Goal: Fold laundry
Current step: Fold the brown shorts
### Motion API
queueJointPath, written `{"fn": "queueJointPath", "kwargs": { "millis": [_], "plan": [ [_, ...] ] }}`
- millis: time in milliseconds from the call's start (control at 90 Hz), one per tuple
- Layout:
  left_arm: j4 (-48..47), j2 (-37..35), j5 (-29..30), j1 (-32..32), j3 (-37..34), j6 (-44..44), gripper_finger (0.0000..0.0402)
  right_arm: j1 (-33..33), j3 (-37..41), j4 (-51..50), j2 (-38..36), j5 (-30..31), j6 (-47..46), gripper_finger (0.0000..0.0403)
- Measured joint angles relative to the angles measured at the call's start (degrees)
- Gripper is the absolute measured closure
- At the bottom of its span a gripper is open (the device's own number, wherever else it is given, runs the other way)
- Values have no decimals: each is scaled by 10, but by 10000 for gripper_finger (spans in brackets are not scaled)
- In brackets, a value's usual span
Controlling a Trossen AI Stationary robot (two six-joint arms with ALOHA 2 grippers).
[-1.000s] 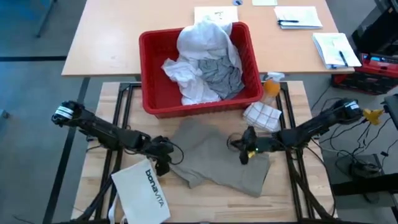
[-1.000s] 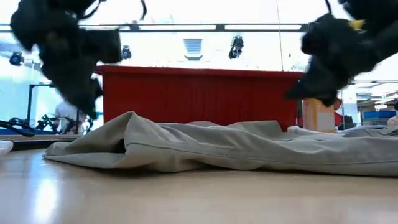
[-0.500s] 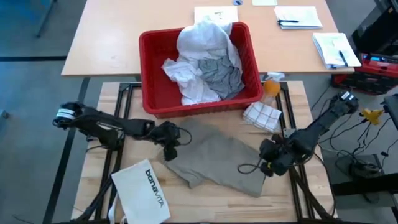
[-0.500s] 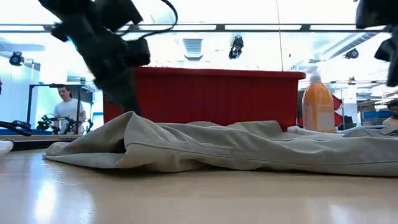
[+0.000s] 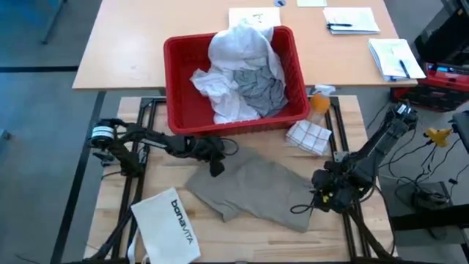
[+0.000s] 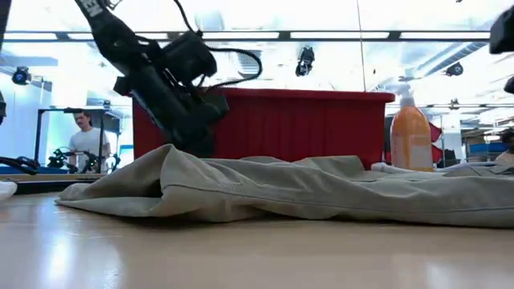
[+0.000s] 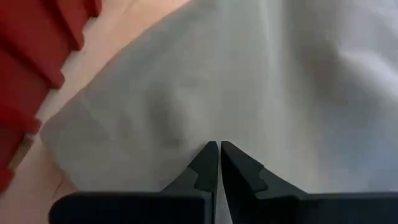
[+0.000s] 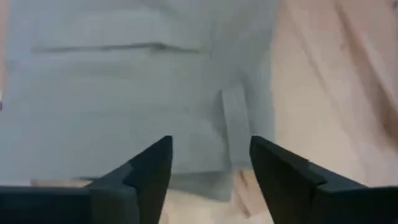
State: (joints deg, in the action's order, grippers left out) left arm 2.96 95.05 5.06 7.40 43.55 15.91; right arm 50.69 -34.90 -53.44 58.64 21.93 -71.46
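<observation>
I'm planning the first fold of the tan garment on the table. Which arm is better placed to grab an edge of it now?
Probably the right. The right claw is open, just above the khaki-tan piece at its edge, beside bare table. The left claw is shut over the garment's far corner near the red basket, so must open first.

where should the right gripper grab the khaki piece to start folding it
Probably at the free corner of the khaki piece nearest the right gripper, coming in low from the table's right side. That edge lies flat and thin on the wooden table, and the open fingers already face a small belt-loop-like tab near that corner. The left gripper sits shut at the far edge.
</observation>
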Motion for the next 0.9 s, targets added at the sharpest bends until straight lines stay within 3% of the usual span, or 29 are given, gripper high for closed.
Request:
{"fn": "queueJointPath", "kwargs": {
  "millis": [122,289,578,900],
  "plan": [
    [3,12,12,-6,21,0,400,0,9,26,0,10,4,189],
    [-11,10,35,-25,19,12,401,0,18,60,12,3,20,219],
    [-40,5,25,-93,-22,103,401,0,21,65,18,2,9,273],
    [-81,-53,22,-188,-23,218,402,3,21,102,18,1,37,310]
  ]
}}
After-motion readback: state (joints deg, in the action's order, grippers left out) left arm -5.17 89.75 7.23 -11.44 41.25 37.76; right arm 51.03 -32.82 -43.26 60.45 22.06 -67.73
